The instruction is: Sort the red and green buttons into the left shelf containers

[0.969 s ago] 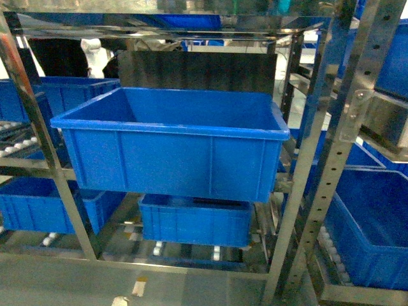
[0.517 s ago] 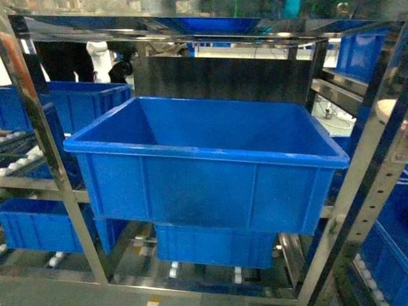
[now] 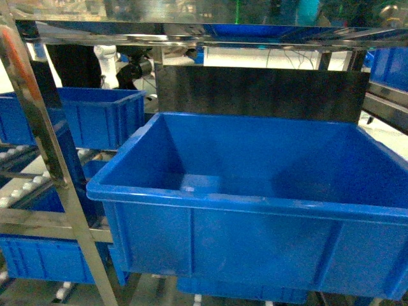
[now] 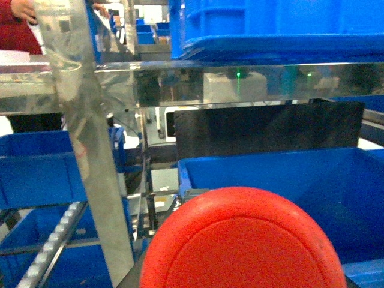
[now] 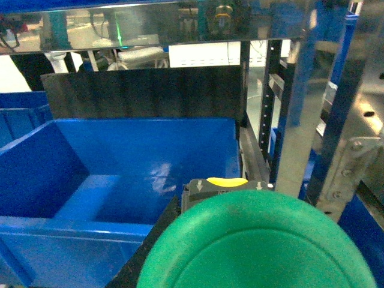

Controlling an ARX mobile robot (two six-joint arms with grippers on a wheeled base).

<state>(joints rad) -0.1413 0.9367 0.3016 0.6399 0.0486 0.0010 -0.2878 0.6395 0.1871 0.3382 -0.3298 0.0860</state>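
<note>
A wide red button cap (image 4: pixel 246 240) fills the bottom of the left wrist view, with my left gripper shut on it. Only a dark finger (image 4: pixel 131 281) shows at the cap's left edge. Past the cap stands a large blue bin (image 4: pixel 270 171) on the shelf. In the right wrist view a green button cap (image 5: pixel 258 246) hides the jaws of my right gripper, which is shut on it. Its dark body with a yellow top (image 5: pixel 225 183) pokes out ahead, and a dark finger (image 5: pixel 153 240) runs beside it. That bin (image 5: pixel 66 229) lies ahead and left. In the head view the bin (image 3: pixel 242 205) looms close and neither gripper shows.
Steel shelf posts (image 3: pixel 38 127) (image 5: pixel 294 108) flank the bin, and a black panel (image 3: pixel 261 92) stands behind it. More blue bins sit to the left (image 3: pixel 95 118), below (image 3: pixel 44 258) and on the shelf above (image 4: pixel 276 24). A person in red (image 4: pixel 18 27) stands at the top left of the left wrist view.
The head view has closed in on the middle blue bin, which now looks much larger, lower and further right. The lower bin has nearly dropped out of sight.
</note>
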